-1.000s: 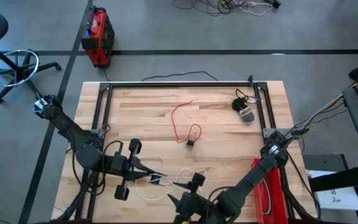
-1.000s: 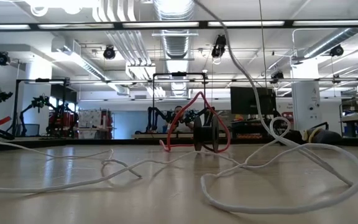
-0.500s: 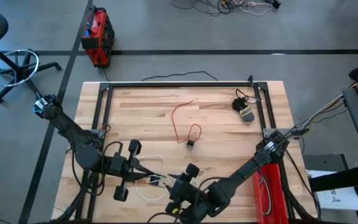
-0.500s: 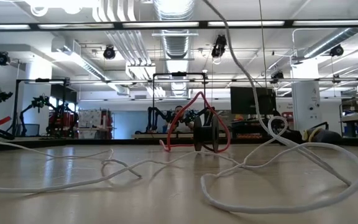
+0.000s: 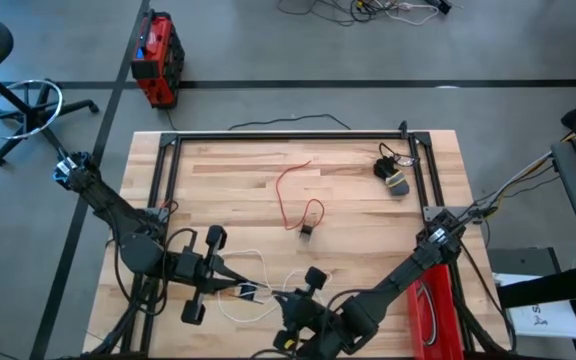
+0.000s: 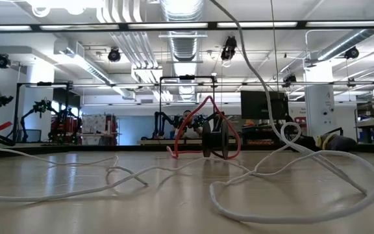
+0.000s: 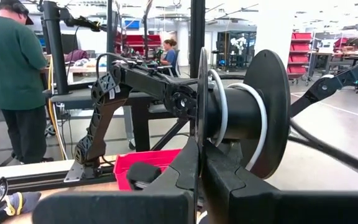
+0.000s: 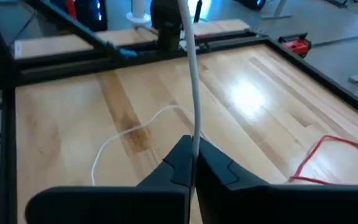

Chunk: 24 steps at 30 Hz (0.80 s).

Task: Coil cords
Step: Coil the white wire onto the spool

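Near the front edge of the table [image 5: 368,170], my left gripper [image 5: 240,291] is pressed together on a spool [image 7: 241,115] with the white cord [image 6: 291,195] wound on it. My right gripper [image 8: 193,163] pinches that cord just beside it. The red cord [image 5: 293,195] lies mid-table, the black cord [image 5: 393,172] at the far right corner.

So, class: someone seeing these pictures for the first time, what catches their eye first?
Probably the white cord, sprawled in loose loops along the table's near edge, where the left gripper and right gripper meet over it. Next, the red cord curling mid-table.
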Available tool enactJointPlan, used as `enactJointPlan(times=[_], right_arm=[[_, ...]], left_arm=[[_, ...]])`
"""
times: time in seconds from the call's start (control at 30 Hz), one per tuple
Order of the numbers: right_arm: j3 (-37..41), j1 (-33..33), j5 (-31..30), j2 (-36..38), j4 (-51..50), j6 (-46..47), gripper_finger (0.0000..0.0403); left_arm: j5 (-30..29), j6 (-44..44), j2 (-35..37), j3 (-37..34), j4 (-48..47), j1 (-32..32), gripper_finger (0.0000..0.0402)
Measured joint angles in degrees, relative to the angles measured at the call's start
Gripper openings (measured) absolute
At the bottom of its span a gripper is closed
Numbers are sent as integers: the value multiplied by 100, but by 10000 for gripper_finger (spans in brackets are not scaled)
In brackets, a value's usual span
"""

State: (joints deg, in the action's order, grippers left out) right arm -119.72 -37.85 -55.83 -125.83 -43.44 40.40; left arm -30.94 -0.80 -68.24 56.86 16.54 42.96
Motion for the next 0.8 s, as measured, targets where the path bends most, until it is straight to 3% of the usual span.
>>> enactJointPlan(times=[0.2, 0.47, 0.67, 0.8], right_arm=[[2, -12, 580, 122, -604, 307, 1], [2, -168, 1078, 767, -2031, 1220, 0], [0, -185, 1581, 1092, -1988, 1384, 0], [0, -75, 1942, 1143, -1607, 1447, 0]], left_arm=[[4, 9, 4, 0, -404, 17, 0], [68, 714, 3, 0, -2014, 47, 0], [198, 1292, -166, -9, -2969, 44, 0], [199, 1685, -595, -55, -3125, -118, 0]])
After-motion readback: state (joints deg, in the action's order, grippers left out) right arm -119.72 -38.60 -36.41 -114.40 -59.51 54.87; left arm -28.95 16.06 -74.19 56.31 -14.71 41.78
